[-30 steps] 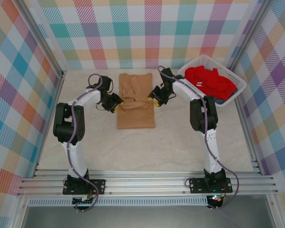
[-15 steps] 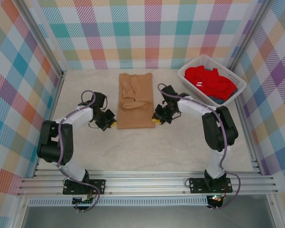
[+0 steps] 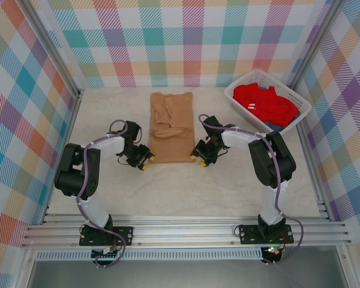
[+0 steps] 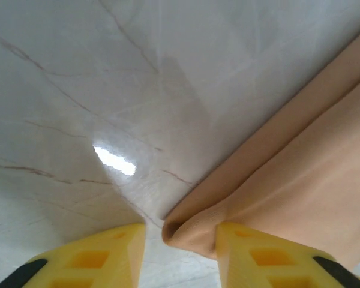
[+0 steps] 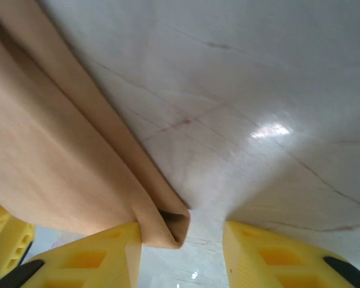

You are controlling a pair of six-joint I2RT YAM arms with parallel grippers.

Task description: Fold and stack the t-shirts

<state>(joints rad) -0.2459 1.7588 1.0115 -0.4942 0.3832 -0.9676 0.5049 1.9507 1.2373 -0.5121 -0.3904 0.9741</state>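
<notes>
- left gripper [image 3: 144,162] sits low on the table at the near left corner of the tan-orange t-shirt [image 3: 171,135], its yellow fingers [image 4: 102,258] parted a modest way. in the left wrist view the folded corner of the cloth lies in the gap, against one finger and apart from the other, so nothing is pinched.
- right gripper [image 3: 197,158] sits at the near right corner of the same shirt, jaws likewise partly apart. in the right wrist view the cloth corner rests beside one finger, with bare tabletop between it and the other.
- tan-orange t-shirt lies flat on the pale marbled table [image 3: 228,186], folded into a long narrow strip running from the far side toward the arms. its near edge lies between the two grippers, and a rumpled fold crosses its middle.
- red t-shirt [image 3: 261,102] is heaped in the white basket [image 3: 240,84] at the far right corner, well apart from the tan one.
</notes>
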